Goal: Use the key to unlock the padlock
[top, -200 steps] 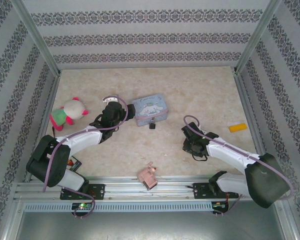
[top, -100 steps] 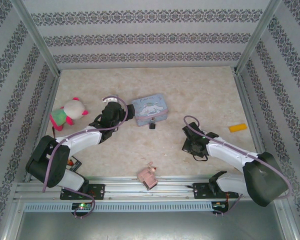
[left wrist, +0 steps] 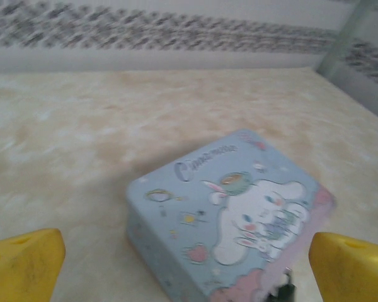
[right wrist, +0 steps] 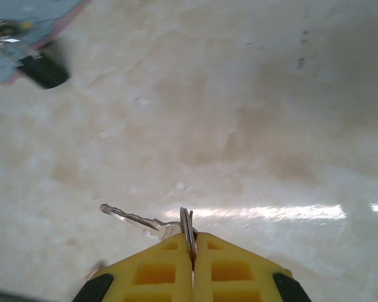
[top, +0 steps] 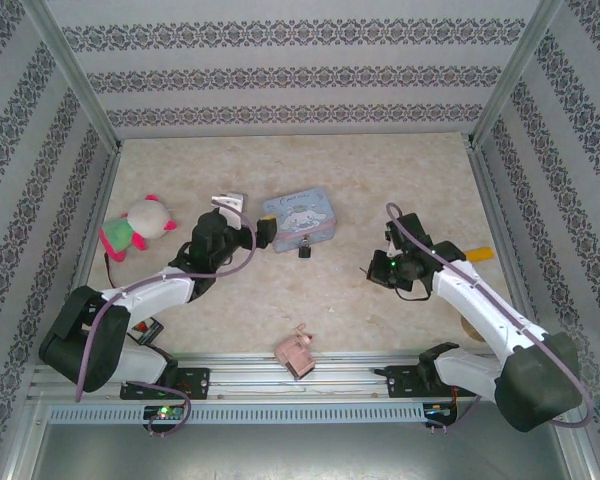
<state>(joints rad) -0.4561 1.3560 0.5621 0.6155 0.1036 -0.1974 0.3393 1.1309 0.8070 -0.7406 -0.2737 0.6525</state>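
Observation:
The padlock (top: 305, 250) is a tiny dark block hanging at the near side of a blue cartoon tin (top: 298, 215). In the right wrist view, the padlock (right wrist: 44, 70) is a blurred dark shape at the top left. My right gripper (right wrist: 192, 248) is shut on a key ring, and the silvery key (right wrist: 129, 218) sticks out to the left above the table. In the top view, the right gripper (top: 378, 270) hovers right of the padlock, well apart. My left gripper (left wrist: 189, 264) is open, its yellow fingertips (left wrist: 22, 261) spread wide before the tin (left wrist: 233, 214). The padlock (left wrist: 283, 290) peeks in at the bottom.
A pink and white plush toy (top: 135, 225) lies at the left. A pink blocky object (top: 296, 350) sits near the front rail. A small yellow piece (top: 477, 254) lies at the right. Patterned walls and metal posts close in the marbled table (top: 360, 170).
The right gripper closed on the key ring and rose, moving farther from the rail. The left arm swung so that its gripper faces the tin from the left.

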